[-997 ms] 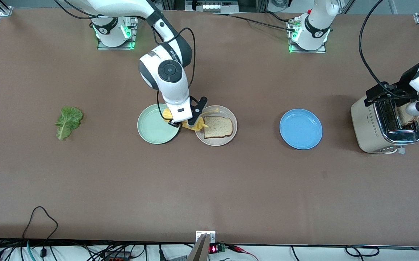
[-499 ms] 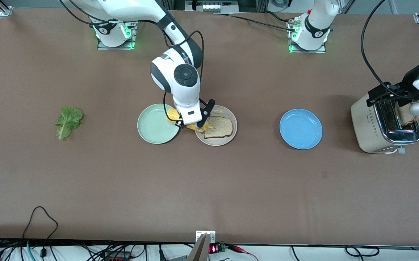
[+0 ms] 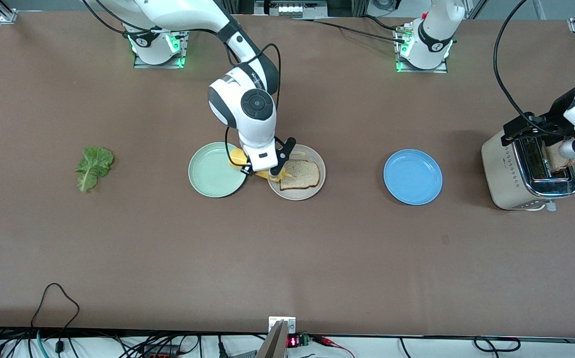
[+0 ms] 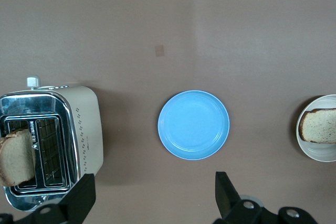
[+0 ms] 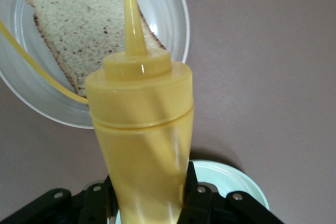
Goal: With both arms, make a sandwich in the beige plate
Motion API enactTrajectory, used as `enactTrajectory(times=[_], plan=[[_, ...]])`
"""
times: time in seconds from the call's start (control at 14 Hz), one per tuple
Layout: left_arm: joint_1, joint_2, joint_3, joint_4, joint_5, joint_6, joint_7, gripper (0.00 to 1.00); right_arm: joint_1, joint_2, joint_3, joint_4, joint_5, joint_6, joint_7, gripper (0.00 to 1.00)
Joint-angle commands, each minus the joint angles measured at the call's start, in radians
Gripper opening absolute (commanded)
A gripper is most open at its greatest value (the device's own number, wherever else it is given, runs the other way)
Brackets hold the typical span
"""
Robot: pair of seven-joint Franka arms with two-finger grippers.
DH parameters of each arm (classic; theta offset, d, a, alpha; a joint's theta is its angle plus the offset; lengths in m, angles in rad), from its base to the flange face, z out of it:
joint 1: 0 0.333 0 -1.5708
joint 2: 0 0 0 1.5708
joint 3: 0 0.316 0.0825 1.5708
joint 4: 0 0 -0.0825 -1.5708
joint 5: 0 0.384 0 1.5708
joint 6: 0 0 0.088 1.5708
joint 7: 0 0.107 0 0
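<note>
Our right gripper (image 3: 262, 171) clamps the soft, squeezable mustard bottle (image 5: 140, 129) mid-body over the beige plate (image 3: 317, 186); left gripper (image 4: 152, 198) gapes wide

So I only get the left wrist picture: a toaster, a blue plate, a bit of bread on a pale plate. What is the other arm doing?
Observer: The right gripper is shut on a yellow squeeze bottle, tilted over the beige plate.
Operator: Is anything on that bread yet?
Observer: The bread slice looks bare, though a thin yellow line crosses the plate.
Operator: Any salad around?
Observer: A lettuce leaf lies on the table toward the right arm's end.
</note>
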Motion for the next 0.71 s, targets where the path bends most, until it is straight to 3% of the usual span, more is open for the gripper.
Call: enactTrajectory(times=[0.0,0.14,0.43,0.64], plan=[[-0.003,-0.012,0.003,-0.003,0.011,-0.005,0.015,1.00,-0.017,-0.023,-0.005,0.022,-0.008,-0.017,0.022,0.03],[-0.003,-0.012,0.003,-0.003,0.009,-0.005,0.015,1.00,-0.074,-0.061,0.012,0.013,-0.009,-0.019,0.013,0.03],[-0.003,-0.014,0.002,-0.004,0.009,-0.005,0.015,1.00,-0.253,-0.173,0.128,-0.056,0.000,-0.022,-0.034,0.03],[0.025,-0.014,-0.017,-0.003,0.009,-0.005,0.015,1.00,-0.368,-0.248,0.151,-0.113,0.064,-0.035,-0.206,0.03]])
